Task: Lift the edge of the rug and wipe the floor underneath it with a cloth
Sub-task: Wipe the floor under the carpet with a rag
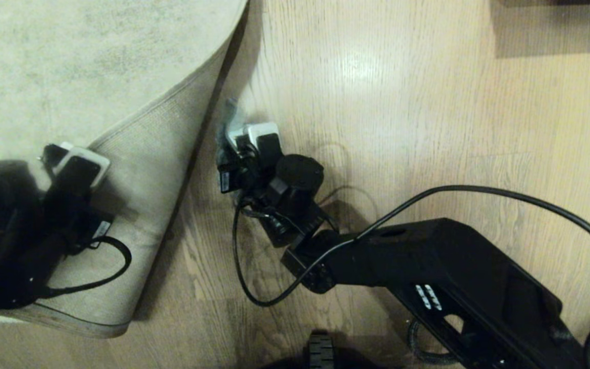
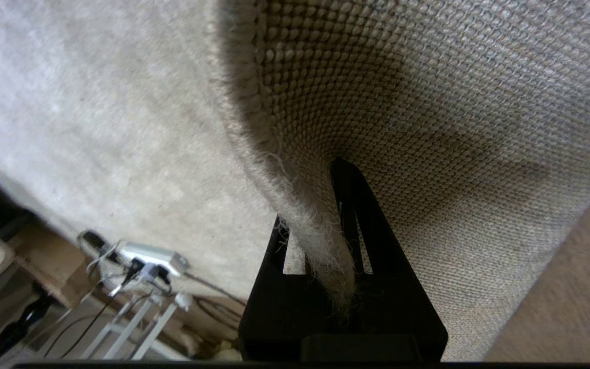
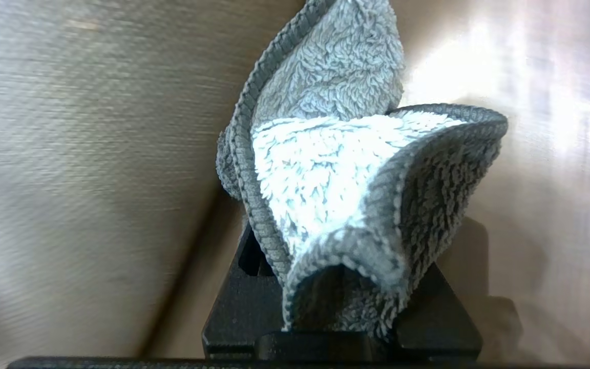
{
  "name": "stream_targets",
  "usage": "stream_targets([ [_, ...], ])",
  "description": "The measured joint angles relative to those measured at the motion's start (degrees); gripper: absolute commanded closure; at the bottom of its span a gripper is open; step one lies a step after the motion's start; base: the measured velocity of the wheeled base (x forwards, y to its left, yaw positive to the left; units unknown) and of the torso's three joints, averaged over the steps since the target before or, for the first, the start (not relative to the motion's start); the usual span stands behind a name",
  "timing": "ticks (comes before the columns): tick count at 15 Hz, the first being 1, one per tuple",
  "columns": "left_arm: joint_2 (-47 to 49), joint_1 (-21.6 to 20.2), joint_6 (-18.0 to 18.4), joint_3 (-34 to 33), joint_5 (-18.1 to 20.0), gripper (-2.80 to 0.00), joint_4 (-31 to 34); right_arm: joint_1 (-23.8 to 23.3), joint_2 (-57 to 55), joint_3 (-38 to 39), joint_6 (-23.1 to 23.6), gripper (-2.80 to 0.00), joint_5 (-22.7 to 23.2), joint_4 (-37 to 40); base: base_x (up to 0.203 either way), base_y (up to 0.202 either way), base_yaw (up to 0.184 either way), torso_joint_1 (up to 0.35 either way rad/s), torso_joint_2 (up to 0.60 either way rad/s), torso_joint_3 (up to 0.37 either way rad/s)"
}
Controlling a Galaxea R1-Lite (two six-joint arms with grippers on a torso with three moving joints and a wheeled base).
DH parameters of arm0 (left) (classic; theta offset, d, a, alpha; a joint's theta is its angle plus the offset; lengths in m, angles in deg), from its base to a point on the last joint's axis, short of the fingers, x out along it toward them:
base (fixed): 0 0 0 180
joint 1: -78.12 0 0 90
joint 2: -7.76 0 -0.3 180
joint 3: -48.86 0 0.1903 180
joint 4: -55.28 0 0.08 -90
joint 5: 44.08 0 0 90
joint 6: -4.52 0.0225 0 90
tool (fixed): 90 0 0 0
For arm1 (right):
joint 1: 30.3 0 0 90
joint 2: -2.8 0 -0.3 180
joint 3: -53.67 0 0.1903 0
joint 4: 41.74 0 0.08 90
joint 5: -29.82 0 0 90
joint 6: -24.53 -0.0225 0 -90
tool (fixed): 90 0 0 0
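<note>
The pale grey-beige rug (image 1: 69, 61) fills the upper left. Its rug edge (image 1: 146, 169) is folded back, woven beige backing up, over the wood-plank floor (image 1: 402, 102). My left gripper (image 1: 57, 156) is shut on that rug edge; the left wrist view shows the fuzzy border (image 2: 295, 215) pinched inside the left gripper (image 2: 315, 230). My right gripper (image 1: 238, 136) is low over the floor just beside the lifted fold, shut on the grey-green cloth (image 1: 226, 120). In the right wrist view the cloth (image 3: 325, 169) bunches out of the right gripper (image 3: 341, 246) and hides its fingertips.
The right arm's black cable (image 1: 479, 192) loops over the floor. A dark piece of furniture (image 1: 556, 20) stands at the far right. Part of my base (image 1: 320, 351) shows at the near edge. Beyond the rug a power strip (image 2: 146, 256) lies among cables.
</note>
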Motion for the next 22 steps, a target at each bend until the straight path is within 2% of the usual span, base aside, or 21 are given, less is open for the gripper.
stream_targets([
  [3,-0.11,0.00,-0.04,0.05,-0.29,0.00,0.02,2.52,2.04,3.28,0.00,0.00,-0.15,0.12,0.000,0.000,0.000,0.000,0.00,0.000],
  [6,-0.35,0.07,-0.06,-0.01,-0.30,0.00,-0.02,4.66,4.62,10.93,0.05,0.00,-0.80,-2.19,0.000,0.000,0.000,0.000,0.00,0.000],
  [12,-0.82,0.07,-0.34,0.00,-0.43,0.00,-0.03,10.99,7.93,29.78,-0.30,0.00,-8.37,-13.30,0.000,0.000,0.000,0.000,0.00,0.000],
  [17,-0.96,0.07,-0.75,0.31,-1.39,0.00,0.02,12.89,3.86,30.88,-1.32,0.00,-10.31,-15.54,0.000,0.000,0.000,0.000,0.00,0.000],
  [22,-0.94,0.07,-0.91,0.43,-1.51,0.00,-0.09,13.57,-1.62,29.76,-2.38,0.00,-10.39,-16.87,0.000,0.000,0.000,0.000,0.00,0.000],
])
